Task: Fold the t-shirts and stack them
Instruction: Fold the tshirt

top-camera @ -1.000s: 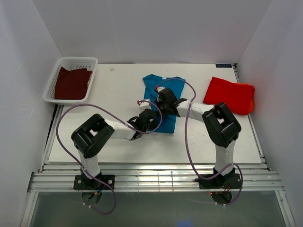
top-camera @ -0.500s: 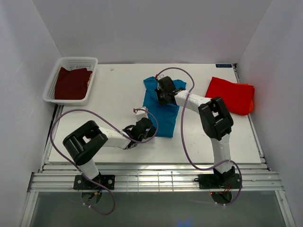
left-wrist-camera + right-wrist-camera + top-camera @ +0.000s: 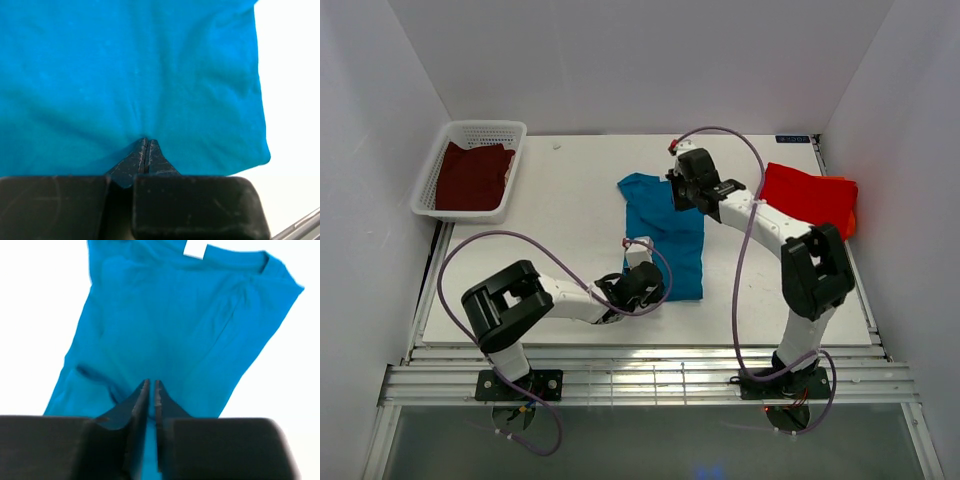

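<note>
The teal-blue t-shirt (image 3: 670, 238) lies drawn out lengthwise in the middle of the table. My left gripper (image 3: 656, 289) is shut on its near edge; in the left wrist view the jaws (image 3: 146, 143) pinch the cloth (image 3: 150, 75), which puckers there. My right gripper (image 3: 679, 196) is above its far right part; in the right wrist view the jaws (image 3: 151, 384) are empty, and the shirt (image 3: 175, 325) lies on the table below them. The bright red-orange t-shirt (image 3: 808, 200) lies folded at the far right. The dark maroon t-shirt (image 3: 470, 176) lies in the basket.
A white mesh basket (image 3: 480, 128) stands at the far left corner of the white table (image 3: 560, 190). White walls close in the left, back and right sides. Purple cables loop over both arms. A metal rail runs along the near edge.
My right gripper has moved away and to the right without the shirt. My left gripper has moved nearer and right with the near edge. The teal shirt has shifted nearer.
</note>
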{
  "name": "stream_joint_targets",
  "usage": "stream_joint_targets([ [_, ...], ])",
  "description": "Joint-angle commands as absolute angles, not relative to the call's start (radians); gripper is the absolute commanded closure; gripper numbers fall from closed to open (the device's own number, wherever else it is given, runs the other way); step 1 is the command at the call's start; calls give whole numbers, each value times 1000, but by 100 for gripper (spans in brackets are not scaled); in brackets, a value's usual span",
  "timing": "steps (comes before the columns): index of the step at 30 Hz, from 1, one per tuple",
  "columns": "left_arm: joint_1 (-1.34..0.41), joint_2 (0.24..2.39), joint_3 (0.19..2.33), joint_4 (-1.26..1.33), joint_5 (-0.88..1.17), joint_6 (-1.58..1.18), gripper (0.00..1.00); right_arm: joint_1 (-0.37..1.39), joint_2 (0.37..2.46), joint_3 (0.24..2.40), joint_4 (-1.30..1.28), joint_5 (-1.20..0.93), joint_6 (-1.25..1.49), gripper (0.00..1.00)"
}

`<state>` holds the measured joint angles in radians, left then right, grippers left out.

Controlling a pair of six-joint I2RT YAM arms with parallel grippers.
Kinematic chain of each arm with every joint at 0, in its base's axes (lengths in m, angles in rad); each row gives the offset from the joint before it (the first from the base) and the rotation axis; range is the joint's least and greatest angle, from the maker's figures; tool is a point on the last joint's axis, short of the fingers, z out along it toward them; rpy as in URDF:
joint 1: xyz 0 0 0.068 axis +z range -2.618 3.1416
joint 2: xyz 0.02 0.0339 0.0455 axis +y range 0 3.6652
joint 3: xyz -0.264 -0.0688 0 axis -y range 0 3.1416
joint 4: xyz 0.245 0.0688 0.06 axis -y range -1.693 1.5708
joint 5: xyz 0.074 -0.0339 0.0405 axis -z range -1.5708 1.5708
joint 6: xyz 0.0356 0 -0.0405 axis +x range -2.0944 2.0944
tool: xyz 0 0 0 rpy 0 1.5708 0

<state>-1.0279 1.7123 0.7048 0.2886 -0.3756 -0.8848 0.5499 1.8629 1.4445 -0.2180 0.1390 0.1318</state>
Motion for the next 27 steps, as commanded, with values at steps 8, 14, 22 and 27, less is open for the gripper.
stream_joint_targets([
  [8, -1152, 1561, 807, -141, -607, -913, 88, 638, 1474, 985, -222, 116, 331, 39],
  [14, -1151, 1372, 767, -255, -736, -893, 21, 750, 1355, 801, -253, 216, 434, 24],
  [22, -1135, 1322, 652, -278, -664, -922, 19, 850, 1279, 677, -287, 301, 587, 25],
  [27, -1135, 1325, 545, -177, -620, -928, 23, 868, 1246, 641, -319, 336, 618, 25],
])
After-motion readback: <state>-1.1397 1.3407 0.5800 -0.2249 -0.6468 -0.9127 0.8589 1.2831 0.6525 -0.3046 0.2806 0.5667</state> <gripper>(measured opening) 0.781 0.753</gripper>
